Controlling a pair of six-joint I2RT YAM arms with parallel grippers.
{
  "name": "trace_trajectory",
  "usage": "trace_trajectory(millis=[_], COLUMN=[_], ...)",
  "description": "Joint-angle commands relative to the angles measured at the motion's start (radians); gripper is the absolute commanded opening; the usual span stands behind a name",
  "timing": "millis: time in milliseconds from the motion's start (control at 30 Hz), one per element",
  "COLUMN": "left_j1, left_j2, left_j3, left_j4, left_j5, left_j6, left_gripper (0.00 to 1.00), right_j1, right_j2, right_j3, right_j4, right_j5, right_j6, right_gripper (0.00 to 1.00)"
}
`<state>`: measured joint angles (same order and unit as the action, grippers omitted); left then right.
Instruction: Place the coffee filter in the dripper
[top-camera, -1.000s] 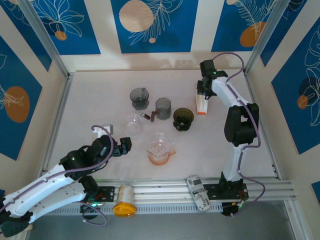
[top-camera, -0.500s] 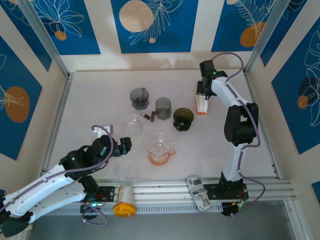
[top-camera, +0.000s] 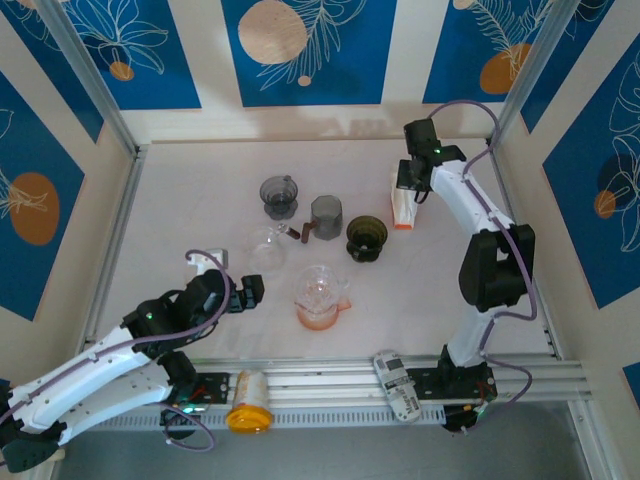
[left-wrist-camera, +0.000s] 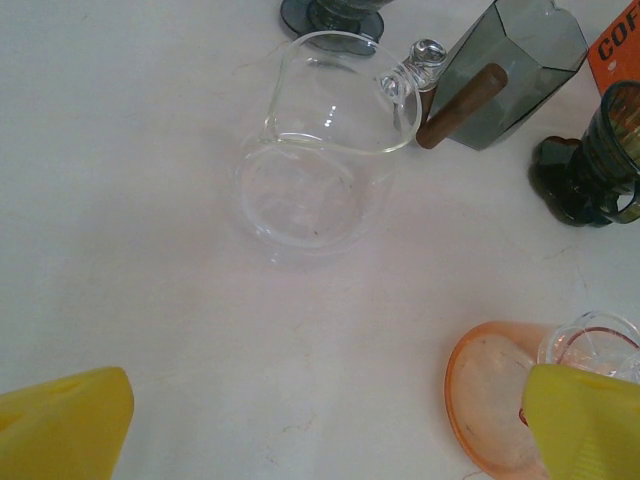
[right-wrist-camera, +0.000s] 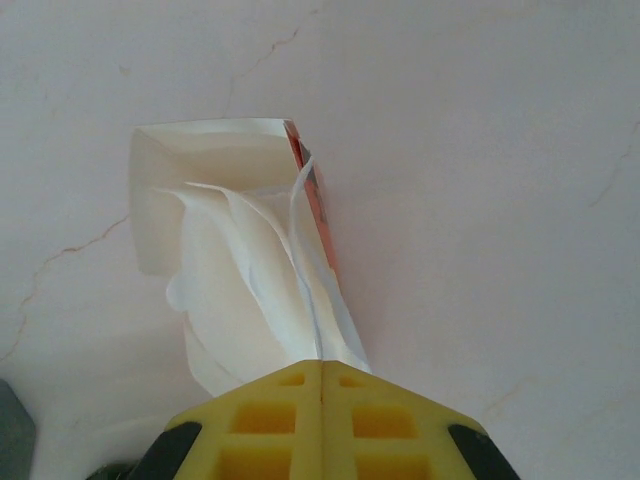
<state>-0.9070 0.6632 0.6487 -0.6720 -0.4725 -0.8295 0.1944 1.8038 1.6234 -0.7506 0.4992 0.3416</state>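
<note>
Bare table (right-wrist-camera: 480, 150) lies all round your right gripper (right-wrist-camera: 320, 372), clamped tight on a creased white coffee filter (right-wrist-camera: 255, 300) poking from its open box (right-wrist-camera: 158, 190). Left gripper (left-wrist-camera: 320, 425) spread wide, empty.

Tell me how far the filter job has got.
Done: the right end effector is shut on a filter at the box. In hand: that filter, not yet clear of the box. Left: carry it to the dark dripper, which looks empty, and seat it inside.
</note>
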Motion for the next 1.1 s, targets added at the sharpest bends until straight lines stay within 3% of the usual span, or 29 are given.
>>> trace_trajectory(millis=[0,233,433,667,867,1067], left_j1=[0.01,0.011,0.011,0.011,0.011,0.011], left_j2=[-0.002,0.002,-0.002,-0.009,-0.002,0.02], left_j3=[0.026,0.044,0.066,0.071,0.074,0.076], left_j4=[0.009,0.009,-0.017,-0.044,-0.051,-0.02], left_j5=[0.006,0.022,0.027,0.026,0.034,0.048], left_j6=[-0.002,-0.006,-0.013,-0.022,-0.025,-0.019], left_gripper=[1.0,1.0,1.0,1.0,1.0,1.0], right_j1=[0.008,0.047,0.138,0.311,0.509,0.605], right_j2=[-0.076,-0.252,-0.475,-0.676,-0.641,-0.554], right_j3=[-0.039,-0.124,-0.195,-0.19,-0.014,0.094], right_j4=[-0.004,0.007,-0.009,-0.147,-0.443,-0.641], right_j5=[0.038,0.037,0.012,-0.215,-0.295,-0.391], right_j6=[0.012,0.038,0.041,0.015,0.031,0.082], right_gripper=[0.0,0.0,0.0,0.0,0.0,0.0])
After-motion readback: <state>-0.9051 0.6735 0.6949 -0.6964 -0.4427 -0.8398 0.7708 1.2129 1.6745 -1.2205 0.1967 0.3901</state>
